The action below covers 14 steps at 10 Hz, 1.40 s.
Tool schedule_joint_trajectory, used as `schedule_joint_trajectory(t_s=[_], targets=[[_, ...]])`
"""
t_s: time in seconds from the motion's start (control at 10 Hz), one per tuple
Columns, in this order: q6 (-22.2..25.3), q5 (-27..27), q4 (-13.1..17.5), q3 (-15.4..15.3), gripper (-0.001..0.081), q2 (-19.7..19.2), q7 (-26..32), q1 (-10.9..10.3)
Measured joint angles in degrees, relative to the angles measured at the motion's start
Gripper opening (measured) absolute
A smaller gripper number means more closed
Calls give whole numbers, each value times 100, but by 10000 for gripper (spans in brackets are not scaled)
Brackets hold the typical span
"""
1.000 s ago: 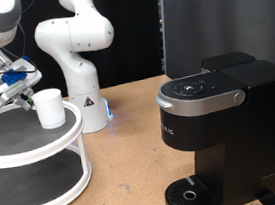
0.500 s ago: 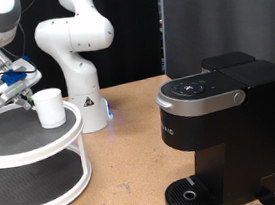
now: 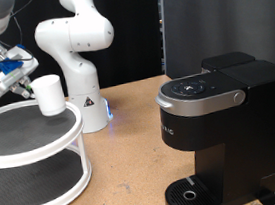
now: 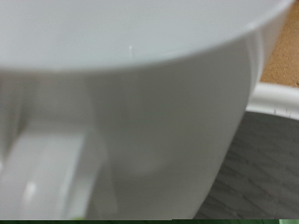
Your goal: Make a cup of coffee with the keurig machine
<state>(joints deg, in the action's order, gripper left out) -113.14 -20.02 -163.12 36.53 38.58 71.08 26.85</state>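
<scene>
The white cup [image 3: 48, 94] hangs tilted just above the top tier of a round white two-tier rack [image 3: 42, 144] at the exterior view's left. My gripper [image 3: 27, 88] is at the cup's left side, shut on it near the handle. In the wrist view the cup [image 4: 140, 103] fills nearly the whole picture, its handle [image 4: 47, 177] close to the camera; my fingers do not show there. The keurig machine [image 3: 221, 122], black with a silver-grey handle, stands at the exterior view's right with its lid down and its round drip base [image 3: 194, 191] bare.
A second white robot arm [image 3: 76, 50] stands on the wooden table behind the rack, a small blue light at its base. A dark panel [image 3: 218, 17] rises behind the machine. The rack's dark mesh [image 4: 257, 159] shows under the cup.
The cup has risen off the rack's top tier and tipped slightly, moving up with my gripper. The machine has not moved.
</scene>
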Motion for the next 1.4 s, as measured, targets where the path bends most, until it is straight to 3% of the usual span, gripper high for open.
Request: schedule_joint_trajectory(t_s=[0.4, 0.7, 0.9, 1.1, 1.4], targets=[[638, -3, 267, -332, 72, 535, -686, 101], [664, -18, 263, -398, 72, 626, -864, 101], [265, -389, 134, -679, 72, 627, -1184, 23], [-298, -1025, 20, -1008, 72, 620, -1376, -262], [-985, -1571, -2, -1540, 72, 454, -1619, -733]])
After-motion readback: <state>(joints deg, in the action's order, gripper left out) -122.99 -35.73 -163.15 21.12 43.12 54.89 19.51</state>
